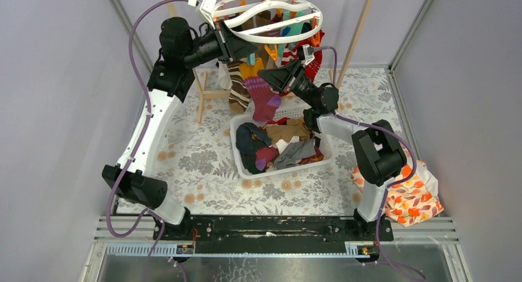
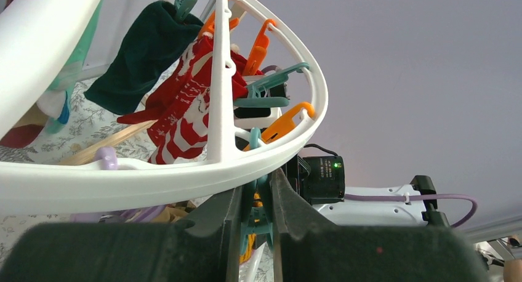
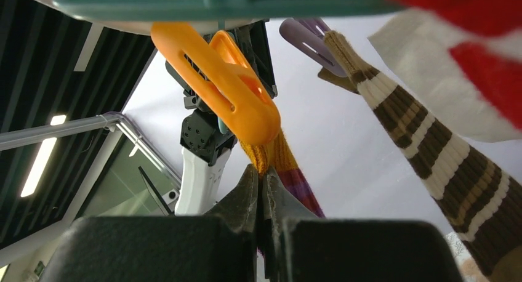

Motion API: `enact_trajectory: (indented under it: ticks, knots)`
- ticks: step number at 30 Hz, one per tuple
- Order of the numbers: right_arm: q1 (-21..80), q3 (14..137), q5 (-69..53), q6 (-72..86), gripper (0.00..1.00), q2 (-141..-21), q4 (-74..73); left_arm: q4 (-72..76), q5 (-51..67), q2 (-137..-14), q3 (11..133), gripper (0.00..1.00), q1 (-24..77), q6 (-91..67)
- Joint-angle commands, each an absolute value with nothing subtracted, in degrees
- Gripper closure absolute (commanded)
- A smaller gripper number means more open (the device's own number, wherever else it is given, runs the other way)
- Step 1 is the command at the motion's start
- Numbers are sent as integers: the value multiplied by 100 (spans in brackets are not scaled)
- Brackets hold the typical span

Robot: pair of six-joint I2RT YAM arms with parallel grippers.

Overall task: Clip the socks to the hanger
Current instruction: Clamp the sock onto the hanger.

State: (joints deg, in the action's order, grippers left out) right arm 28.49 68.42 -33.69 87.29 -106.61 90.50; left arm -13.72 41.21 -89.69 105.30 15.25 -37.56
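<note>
The left gripper (image 2: 257, 189) is up at the hanger (image 1: 271, 14), which hangs over the middle of the table's far edge. Its jaws are pressed nearly together on a teal clip (image 2: 257, 219) just beneath the ring's rim. To its right, the right gripper (image 3: 263, 193) has its jaws all but closed on the mustard cuff of the magenta sock (image 1: 263, 100). The sock's magenta toe dangles above the white basket (image 1: 236, 140) near the table's centre, where more socks (image 1: 294, 151) lie heaped. From the right wrist, an orange clip (image 3: 224, 79) hangs nearer the camera, clear of that cuff.

The step looks like seating the cuff in a clip. To do it well, the clip's mouth should be held wide while the right gripper lifts the cuff deep between its teeth, not just the edge of the knit. The clip should close first. Only then should the right jaws part, slowly, so any slip shows before the sock drops. The ring hangs free and will likely swing, so pushes should be gentle and straight upward. To the left, the brown-and-cream striped sock (image 3: 425, 146) and, further right, the red-and-white sock (image 3: 474, 54) hang close by, so avoid snagging them
</note>
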Motion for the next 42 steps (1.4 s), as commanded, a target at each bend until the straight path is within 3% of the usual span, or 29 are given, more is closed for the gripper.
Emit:
enact_trajectory:
  ticks: [1, 42]
  knots:
    - [2827, 7120, -3441, 8853, 100, -10618, 9827, -1111, 4670, -8869, 10511, 100, 1516, -3828]
    - [2695, 7086, -3924, 9059, 100, -10368, 9826, -963, 4887, -8843, 10454, 100, 1370, -3981]
